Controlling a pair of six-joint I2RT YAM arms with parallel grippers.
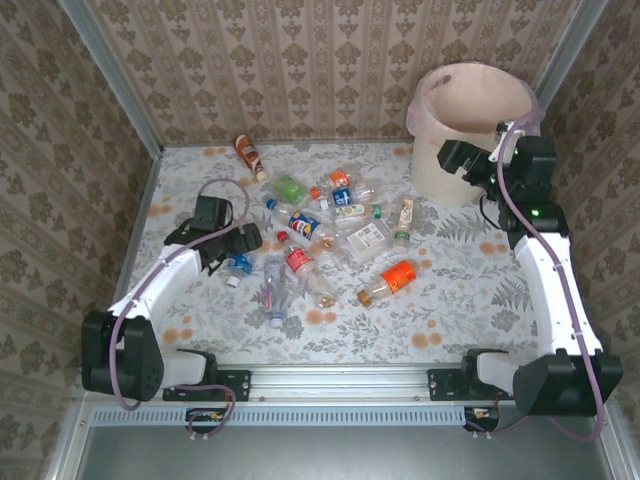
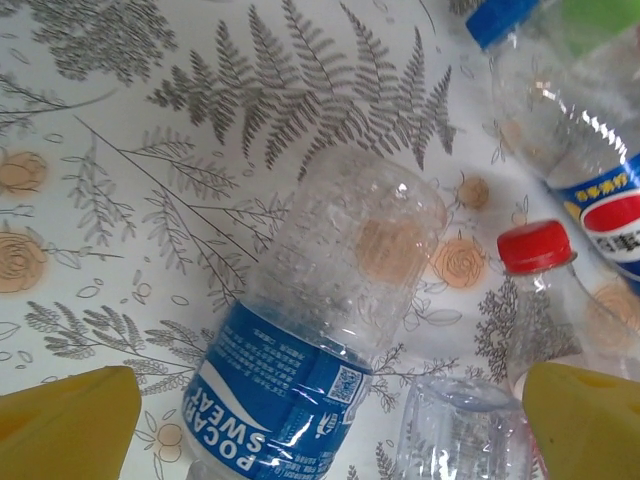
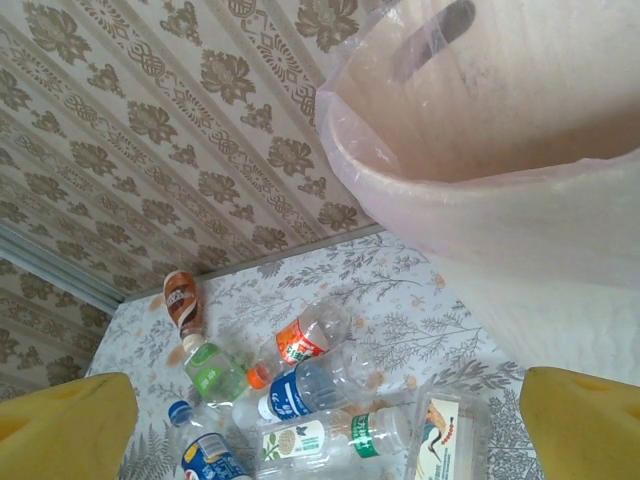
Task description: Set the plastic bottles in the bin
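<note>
Several plastic bottles [image 1: 330, 235] lie scattered across the middle of the floral table. My left gripper [image 1: 238, 248] hovers low at their left edge, open. In the left wrist view a clear bottle with a blue Pocari Sweat label [image 2: 315, 330] lies between the yellow fingers [image 2: 70, 425], which stand apart from it. A red-capped bottle [image 2: 535, 290] lies to its right. My right gripper [image 1: 456, 160] is raised beside the bin [image 1: 480, 100] at the back right, open and empty. The bin's bag-covered rim [image 3: 450, 200] fills the upper right of the right wrist view.
A brown bottle [image 1: 250, 155] lies apart near the back wall. An orange-labelled bottle [image 1: 390, 282] rests at the front of the cluster. Patterned walls close in the table on three sides. A flat clear package with a bird picture [image 3: 445, 435] lies near the bin.
</note>
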